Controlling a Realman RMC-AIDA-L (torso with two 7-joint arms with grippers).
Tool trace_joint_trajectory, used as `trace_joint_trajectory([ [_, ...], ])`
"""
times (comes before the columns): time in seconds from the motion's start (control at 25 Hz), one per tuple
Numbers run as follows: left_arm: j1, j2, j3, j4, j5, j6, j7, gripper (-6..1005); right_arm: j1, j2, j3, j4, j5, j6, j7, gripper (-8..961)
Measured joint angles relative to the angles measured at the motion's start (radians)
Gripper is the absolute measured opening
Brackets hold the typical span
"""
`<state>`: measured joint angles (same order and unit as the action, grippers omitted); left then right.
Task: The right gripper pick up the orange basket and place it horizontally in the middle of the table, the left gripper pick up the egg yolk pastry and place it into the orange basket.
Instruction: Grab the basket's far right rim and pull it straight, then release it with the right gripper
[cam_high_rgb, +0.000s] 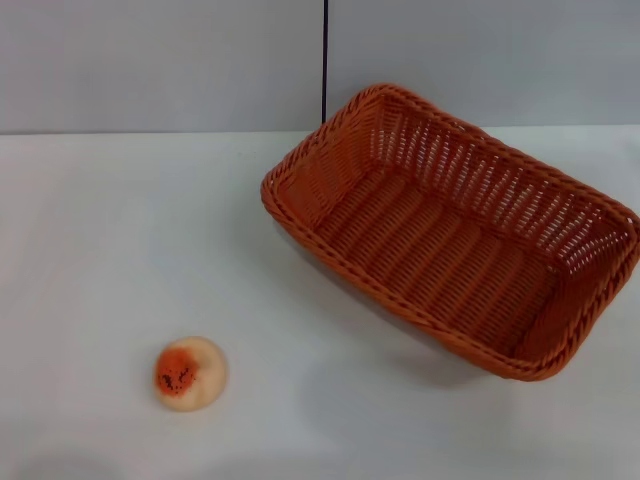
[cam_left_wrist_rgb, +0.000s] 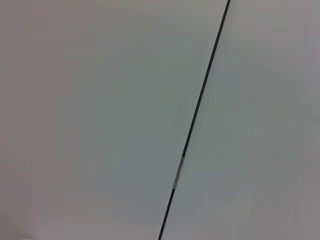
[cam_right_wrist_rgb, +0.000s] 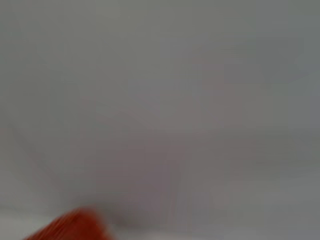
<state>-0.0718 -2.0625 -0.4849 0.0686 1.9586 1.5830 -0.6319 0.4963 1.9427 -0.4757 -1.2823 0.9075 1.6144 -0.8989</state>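
Observation:
The orange basket sits on the white table at the right, turned diagonally, with nothing inside it. A blurred orange corner of the basket shows at the edge of the right wrist view. The egg yolk pastry lies at the front left of the table, well apart from the basket, its orange seeded patch facing up and to the left. Neither the left gripper nor the right gripper shows in any view.
A grey wall with a thin dark vertical seam stands behind the table. The left wrist view shows only that wall and its seam.

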Motion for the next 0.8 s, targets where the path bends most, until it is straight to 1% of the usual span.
trace_joint_trajectory([
  [0.08, 0.0, 0.0, 0.001, 0.002, 0.001, 0.0, 0.0, 817, 0.048, -0.029, -0.046, 0.075, -0.038, 0.037, 0.017, 639],
  [0.12, 0.0, 0.0, 0.003, 0.004, 0.002, -0.001, 0.0, 817, 0.092, -0.051, -0.084, 0.144, -0.077, 0.052, 0.034, 639],
  [0.16, 0.0, 0.0, 0.003, 0.004, 0.002, -0.001, 0.0, 817, 0.092, -0.051, -0.084, 0.144, -0.077, 0.052, 0.034, 639],
  [0.2, 0.0, 0.0, 0.004, 0.005, 0.002, -0.001, 0.0, 817, 0.132, -0.062, -0.11, 0.198, -0.121, 0.055, 0.046, 639],
  [0.24, 0.002, 0.0, 0.004, 0.007, 0.002, 0.001, 0.0, 817, 0.132, -0.062, -0.11, 0.198, -0.121, 0.055, 0.046, 639],
  [0.32, 0.006, 0.0, 0.004, 0.008, 0.002, 0.006, 0.0, 817, 0.183, -0.069, -0.148, 0.272, -0.172, 0.049, 0.044, 640],
  [0.36, 0.008, 0.0, 0.004, 0.008, 0.002, 0.008, 0.0, 817, 0.183, -0.069, -0.148, 0.272, -0.172, 0.049, 0.044, 640],
  [0.44, 0.013, 0.0, 0.003, 0.008, 0.002, 0.009, 0.0, 816, 0.209, -0.068, -0.183, 0.313, -0.186, 0.029, 0.031, 640],
  [0.52, 0.019, 0.001, 0.003, 0.009, 0.002, 0.01, 0.0, 816, 0.239, -0.059, -0.227, 0.377, -0.188, -0.008, 0.009, 639],
  [0.56, 0.019, 0.001, 0.003, 0.009, 0.002, 0.01, 0.0, 816, 0.239, -0.059, -0.227, 0.377, -0.188, -0.008, 0.009, 637],
  [0.68, 0.028, 0.001, 0.003, 0.01, 0.002, 0.011, 0.0, 816, 0.26, -0.044, -0.256, 0.433, -0.189, -0.074, -0.011, 633],
  [0.72, 0.029, 0.001, 0.003, 0.01, 0.002, 0.011, 0.0, 816, 0.267, -0.033, -0.275, 0.461, -0.19, -0.113, -0.022, 631],
  [0.76, 0.031, 0.001, 0.003, 0.01, 0.002, 0.011, 0.0, 816, 0.267, -0.033, -0.275, 0.461, -0.19, -0.113, -0.022, 630],
  [0.8, 0.032, 0.001, 0.003, 0.01, 0.002, 0.011, 0.0, 816, 0.269, -0.025, -0.283, 0.468, -0.19, -0.129, -0.026, 629],
])
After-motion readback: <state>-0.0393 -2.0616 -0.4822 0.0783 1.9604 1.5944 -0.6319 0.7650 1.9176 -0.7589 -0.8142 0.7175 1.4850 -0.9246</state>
